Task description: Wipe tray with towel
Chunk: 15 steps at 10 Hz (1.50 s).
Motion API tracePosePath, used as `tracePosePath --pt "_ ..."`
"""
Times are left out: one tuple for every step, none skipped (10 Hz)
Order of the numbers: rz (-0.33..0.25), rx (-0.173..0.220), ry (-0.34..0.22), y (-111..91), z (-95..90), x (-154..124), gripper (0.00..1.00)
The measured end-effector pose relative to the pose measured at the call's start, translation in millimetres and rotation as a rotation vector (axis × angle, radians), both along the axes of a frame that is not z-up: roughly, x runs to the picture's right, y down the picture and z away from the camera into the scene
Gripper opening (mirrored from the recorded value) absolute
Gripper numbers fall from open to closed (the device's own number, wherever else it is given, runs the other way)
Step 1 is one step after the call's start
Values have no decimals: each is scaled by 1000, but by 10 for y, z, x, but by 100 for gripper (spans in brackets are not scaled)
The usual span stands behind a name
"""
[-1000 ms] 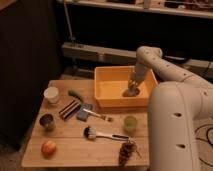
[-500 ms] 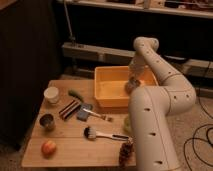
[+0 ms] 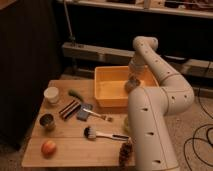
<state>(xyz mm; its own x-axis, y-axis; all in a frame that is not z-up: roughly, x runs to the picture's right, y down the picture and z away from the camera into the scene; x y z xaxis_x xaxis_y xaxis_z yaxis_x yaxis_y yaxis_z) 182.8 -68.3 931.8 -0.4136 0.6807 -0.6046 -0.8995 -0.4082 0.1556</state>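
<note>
The arm has swung closer and its hand (image 3: 132, 83) has shifted slightly inside the tray (image 3: 107, 92) at the counter's (image 3: 60, 145) back right. Wiping seems underway, but whether it grips the towel I cannot tell.

The tray (image 3: 111, 92) sits at the rear right of the table (image 3: 70, 150), with the gripper (image 3: 131, 83) inside it near its right wall. A cup (image 3: 51, 94) stands left of the tray. A brush (image 3: 102, 134) lies before the tray, an apple (image 3: 48, 148) at the front left, and a pine cone (image 3: 125, 150) at the front edge.
</note>
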Motion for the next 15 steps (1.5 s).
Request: tracePosePath --pt "1 0 1 0 -2 8 0" --pt "1 0 1 2 -1 8 0" --pt "0 -1 -4 4 1 -10 0" --pt "-5 0 -32 13 4 -77 0" --pt "-12 7 -75 25 2 -187 0" --pt "-19 18 -122 31 -17 -336 0" --pt "-23 22 -145 47 -20 -413 0" --pt "-23 22 -145 50 -18 -410 0" --pt "-22 22 -145 46 -21 -407 0" --pt "-25 22 -145 46 -19 -420 0" --pt "-42 27 -149 54 -22 -438 0" --pt "-69 32 -163 85 -25 -487 0" --pt "-108 36 -195 170 -39 -660 0" --pt "-137 44 -227 247 -71 -826 0" --pt "-165 45 -247 335 -122 -881 0"
